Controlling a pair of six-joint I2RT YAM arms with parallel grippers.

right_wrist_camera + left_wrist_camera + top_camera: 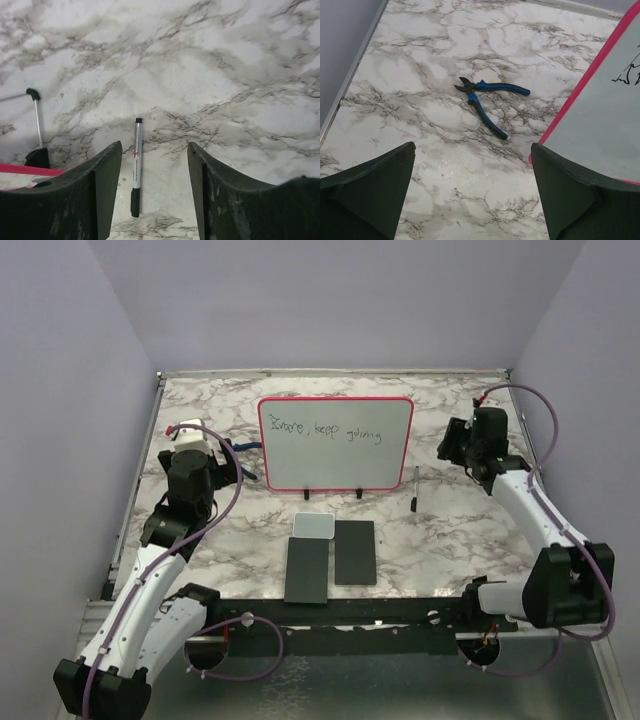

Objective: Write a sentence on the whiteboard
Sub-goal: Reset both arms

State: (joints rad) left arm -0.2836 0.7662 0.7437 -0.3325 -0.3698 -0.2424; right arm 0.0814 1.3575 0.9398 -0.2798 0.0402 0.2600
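Standing on the table (450, 540) from above, the whiteboard (336, 445) carries the sentence (327, 430). A pad (314, 526) and two slabs (306, 571) lie nearer, and a marker (414, 490) lies to its right.

Left wrist: the left gripper (472, 147) has its jaws wide apart and empty, with pliers (487, 100) beyond.

Right wrist: the right gripper (155, 147) has its jaws apart, framing the lying marker.

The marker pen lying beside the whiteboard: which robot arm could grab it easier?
Right. The open right end effector hangs close above the slim grey black-capped marker pen, right of the red-rimmed whiteboard. The left end effector, also open, sits beyond the board's other side, by the blue-handled pliers.
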